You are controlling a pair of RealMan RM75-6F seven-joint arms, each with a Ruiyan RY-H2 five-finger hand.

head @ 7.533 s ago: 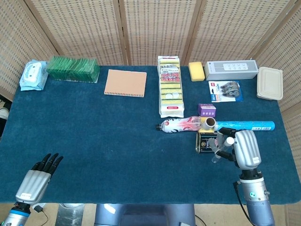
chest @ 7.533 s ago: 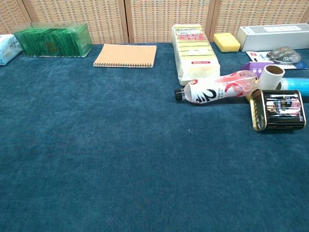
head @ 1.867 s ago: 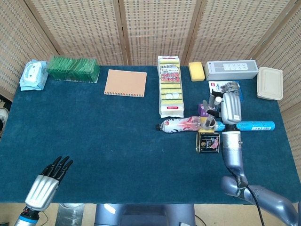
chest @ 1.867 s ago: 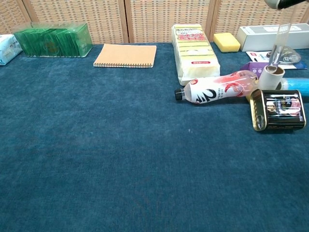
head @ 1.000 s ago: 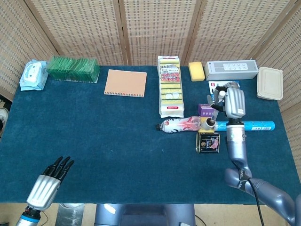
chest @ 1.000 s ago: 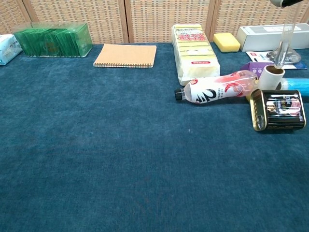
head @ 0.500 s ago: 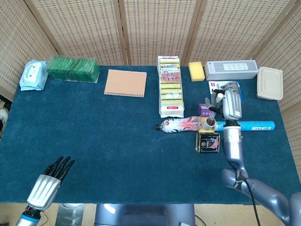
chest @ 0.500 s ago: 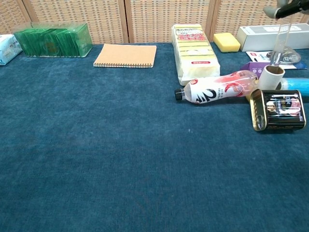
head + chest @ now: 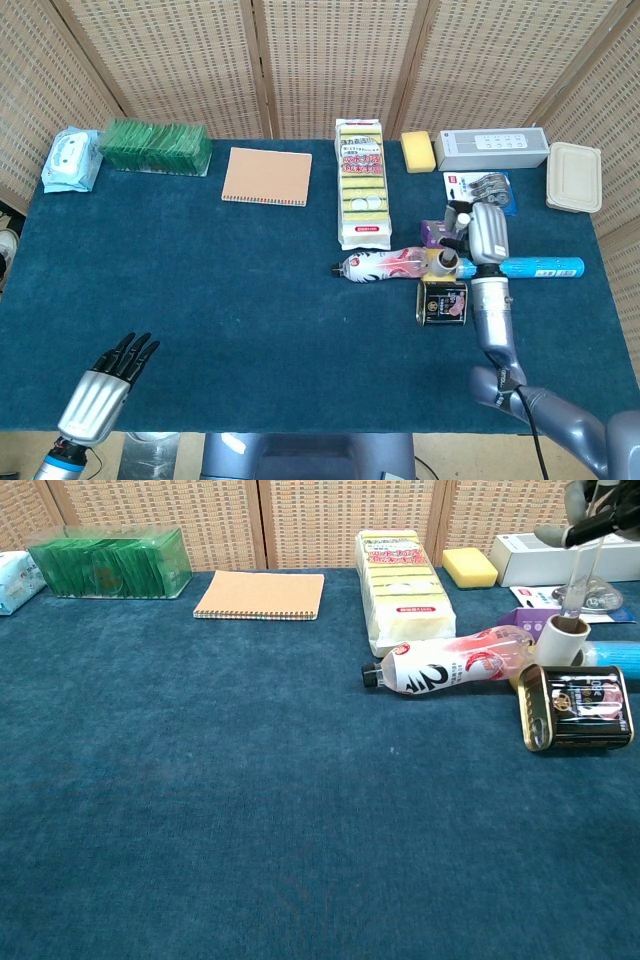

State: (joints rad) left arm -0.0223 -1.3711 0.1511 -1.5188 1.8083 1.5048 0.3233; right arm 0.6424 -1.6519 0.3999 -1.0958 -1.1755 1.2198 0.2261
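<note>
Looking down in the head view, the right robot hand [image 9: 483, 235] hovers over a cluster of goods on the blue worktop [image 9: 200, 300], holding a clear tube [image 9: 455, 240] upright above a small white roll [image 9: 445, 262]. Beside the roll lie a pink bottle [image 9: 380, 266] on its side, a black tin [image 9: 443, 301], a purple box [image 9: 437, 233] and a blue tube [image 9: 540, 267]. The sponge pack [image 9: 362, 185] carries red print too small to read. The left robot hand [image 9: 100, 395] hovers at the near left edge, released, fingers straight and apart. An orange notebook [image 9: 266, 176] lies well apart at the back.

In the chest view, only the fingers of the right robot hand [image 9: 600, 510] show, cut off at the top right corner, pinching the clear tube [image 9: 578, 575] whose lower end hangs just over the white roll [image 9: 562, 638]. The pink bottle [image 9: 450, 663] shows a large dark figure, perhaps a 2. The black tin [image 9: 580, 706] bears gold lettering that is hard to make out.
</note>
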